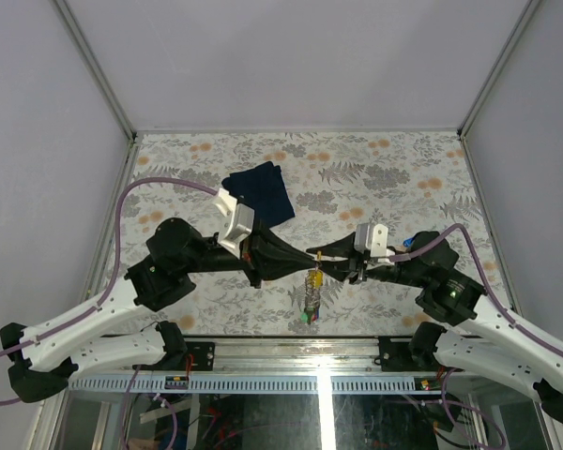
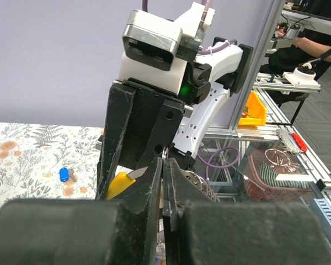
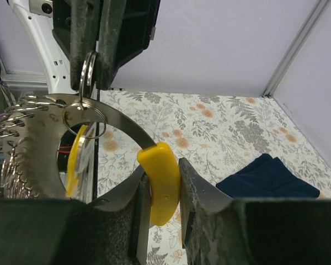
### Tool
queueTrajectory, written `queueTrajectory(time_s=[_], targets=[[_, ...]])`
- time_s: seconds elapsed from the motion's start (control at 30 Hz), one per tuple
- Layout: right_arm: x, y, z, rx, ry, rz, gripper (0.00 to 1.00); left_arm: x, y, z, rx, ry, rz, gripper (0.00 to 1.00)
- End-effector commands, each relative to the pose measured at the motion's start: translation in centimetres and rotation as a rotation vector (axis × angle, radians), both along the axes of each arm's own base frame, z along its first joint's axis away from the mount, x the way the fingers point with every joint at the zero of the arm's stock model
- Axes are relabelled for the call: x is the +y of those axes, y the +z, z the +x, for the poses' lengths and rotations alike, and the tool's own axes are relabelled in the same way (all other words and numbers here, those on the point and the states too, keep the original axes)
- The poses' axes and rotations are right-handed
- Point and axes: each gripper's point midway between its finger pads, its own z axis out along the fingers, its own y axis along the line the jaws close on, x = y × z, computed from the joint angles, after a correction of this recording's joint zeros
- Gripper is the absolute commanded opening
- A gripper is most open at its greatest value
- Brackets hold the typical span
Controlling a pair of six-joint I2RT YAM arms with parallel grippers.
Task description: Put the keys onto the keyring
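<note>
Right pincer [image 3: 163,190] clamps the keyring's yellow end [image 3: 160,165]; left pincer [image 2: 165,165] is clenched on a key's small ring, both above the surface [image 3: 220,127].

A robotics lab: the floral-covered desk [image 1: 394,159] sits in a booth of aluminium posts [image 1: 95,70] and pale panels [image 1: 291,56]. Purple cables [image 1: 159,181] loop over it. Beyond stand metal-framed benches [image 2: 314,160] with an orange bin [image 2: 255,110], a wire basket [image 2: 270,171] and a person [image 2: 298,52] at other gear.

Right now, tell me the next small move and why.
Probably nudge the right gripper toward the left gripper to work the key's small ring onto the keyring: the right holds the keyring's yellow end, the left pinches the key's small ring close by.
</note>
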Motion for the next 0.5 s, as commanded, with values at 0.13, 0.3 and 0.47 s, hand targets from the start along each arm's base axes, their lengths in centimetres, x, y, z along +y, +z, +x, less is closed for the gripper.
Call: queueTrajectory(time_s=[0.13, 0.3, 0.47], targets=[[-0.9, 4.1, -0.8, -0.066, 0.001, 0.119, 0.02, 0.6, 2.5, 1.3, 0.013, 0.096, -0.074, 0.17], [-0.9, 4.2, -0.8, -0.077, 0.000, 0.116, 0.02, 0.8, 2.7, 1.9, 0.035, 0.136, -0.087, 0.27], [-1.4, 4.7, -0.9, -0.097, -0.010, 0.127, 0.03, 1.2, 2.8, 1.2, 0.015, 0.111, -0.098, 0.29]])
